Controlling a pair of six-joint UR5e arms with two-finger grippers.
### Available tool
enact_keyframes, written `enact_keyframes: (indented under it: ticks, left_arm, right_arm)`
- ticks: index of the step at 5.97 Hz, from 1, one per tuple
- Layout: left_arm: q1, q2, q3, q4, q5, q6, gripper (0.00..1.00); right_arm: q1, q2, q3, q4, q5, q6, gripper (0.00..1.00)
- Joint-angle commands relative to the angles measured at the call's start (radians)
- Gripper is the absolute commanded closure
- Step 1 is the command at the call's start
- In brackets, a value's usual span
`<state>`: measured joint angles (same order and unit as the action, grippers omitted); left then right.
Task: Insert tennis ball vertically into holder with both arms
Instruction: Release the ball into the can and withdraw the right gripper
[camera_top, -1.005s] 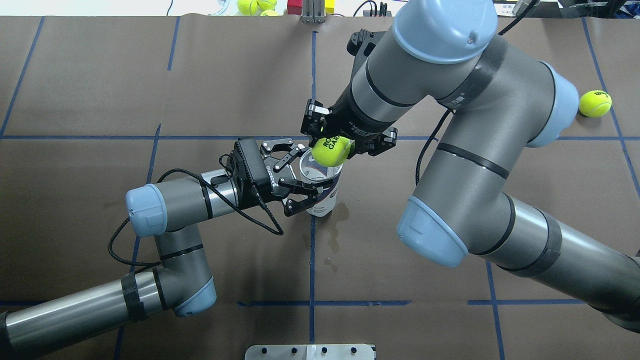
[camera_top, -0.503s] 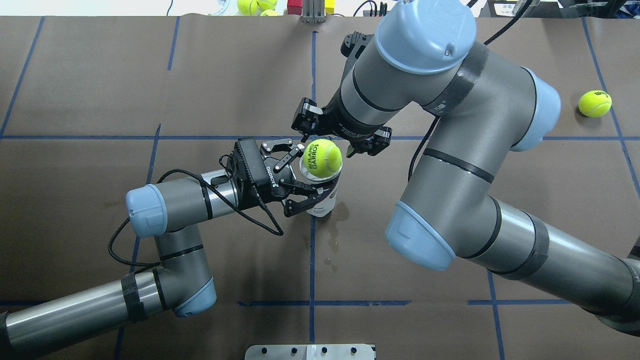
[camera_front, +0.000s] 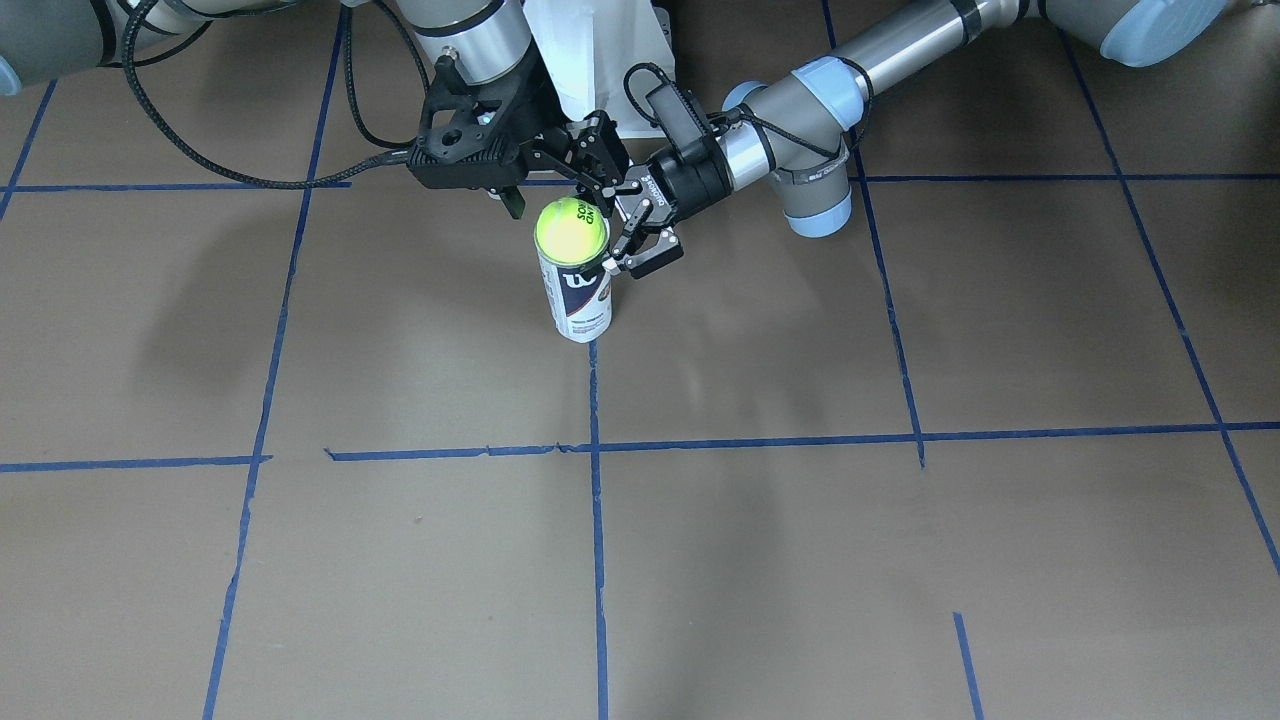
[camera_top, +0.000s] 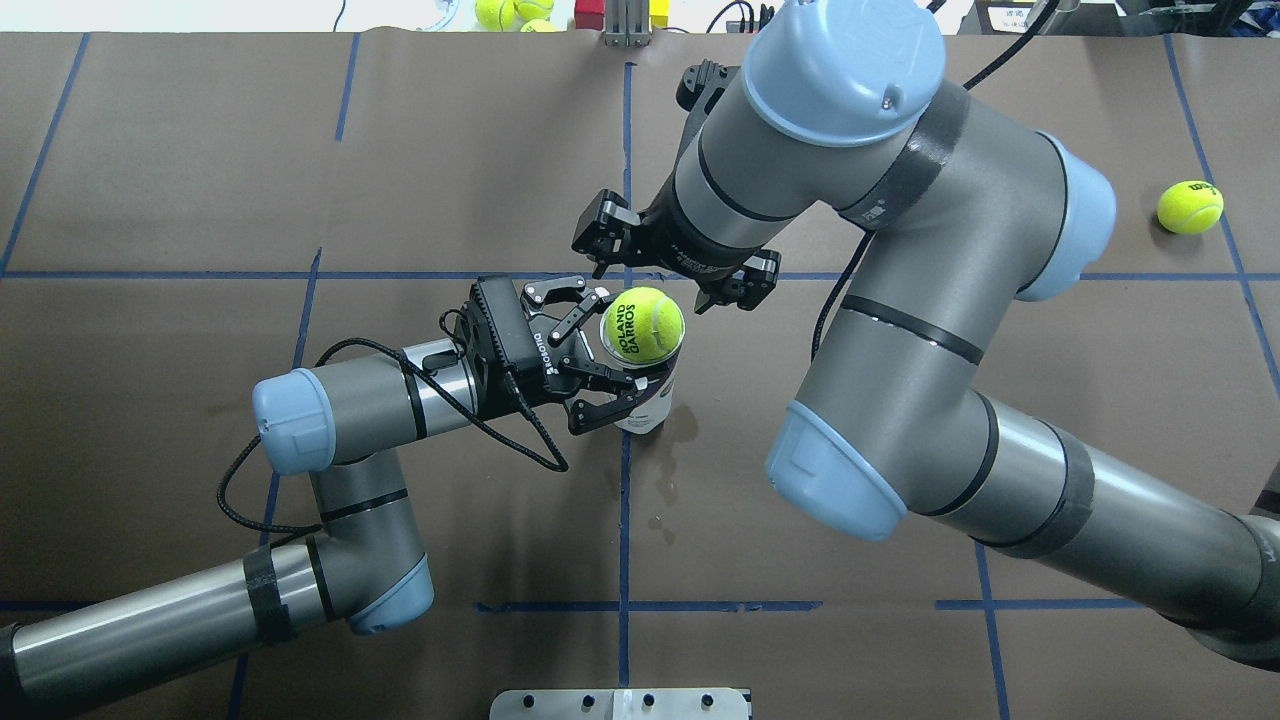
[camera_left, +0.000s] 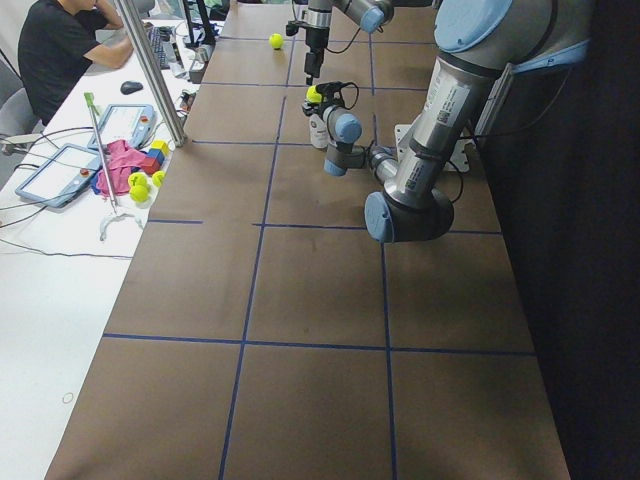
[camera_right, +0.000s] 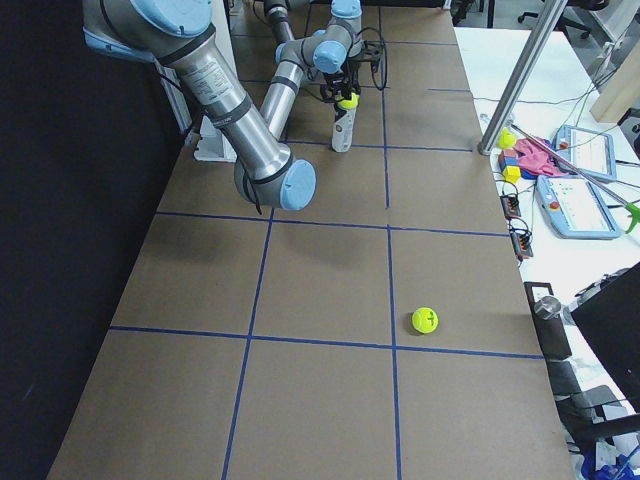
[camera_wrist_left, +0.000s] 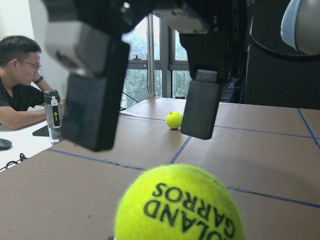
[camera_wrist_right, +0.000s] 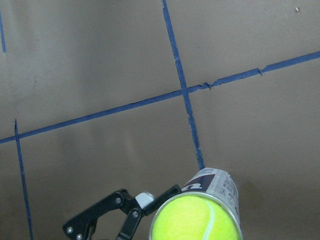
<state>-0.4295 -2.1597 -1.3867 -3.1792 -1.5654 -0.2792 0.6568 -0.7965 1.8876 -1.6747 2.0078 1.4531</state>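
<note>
The yellow-green tennis ball (camera_top: 642, 325) with ROLAND GARROS lettering rests in the open mouth of the holder (camera_top: 645, 405), a clear can with a white and navy label (camera_front: 582, 300) standing upright on the table. My left gripper (camera_top: 600, 352) is shut on the holder near its top, one finger on each side. My right gripper (camera_top: 655, 285) hangs open just above and behind the ball, touching nothing. In the left wrist view the ball (camera_wrist_left: 180, 205) fills the bottom, with the right gripper's fingers (camera_wrist_left: 95, 100) spread above it. The right wrist view looks down on the ball (camera_wrist_right: 192, 217) in the holder (camera_wrist_right: 222, 187).
A second tennis ball (camera_top: 1190, 207) lies on the brown paper at the far right, also seen as the loose ball (camera_right: 425, 319). More balls and blocks (camera_left: 140, 180) sit on the side table, where a person (camera_left: 60, 50) is seated. Blue tape lines (camera_top: 624, 500) cross the table.
The right gripper brought the ball over the holder's mouth, opened and let it go, and is still just above it. The ball now sits on the holder. The left arm held still.
</note>
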Motion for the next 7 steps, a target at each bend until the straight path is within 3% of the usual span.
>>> enact_keyframes:
  ticks: [1, 3, 5, 6, 7]
  left_arm:
    - [0.0, 0.001, 0.0, -0.001, 0.001, -0.002, 0.16]
    - [0.0, 0.001, -0.002, -0.001, 0.001, -0.003, 0.13]
    - [0.0, 0.003, -0.005, -0.001, 0.001, -0.003, 0.12]
    - [-0.002, 0.001, -0.006, -0.001, 0.002, -0.002, 0.09]
    - [-0.002, 0.001, -0.006, -0.002, 0.013, 0.0, 0.07]
  right_arm:
    - [0.068, -0.065, 0.024, 0.001, 0.017, -0.017, 0.01]
    - [0.195, -0.186, 0.054, 0.004, 0.104, -0.199, 0.01]
    - [0.335, -0.364, 0.07, 0.007, 0.109, -0.514, 0.01]
    - [0.406, -0.471, 0.055, 0.007, 0.103, -0.719, 0.01]
    - [0.519, -0.51, -0.056, 0.007, 0.126, -0.946, 0.01]
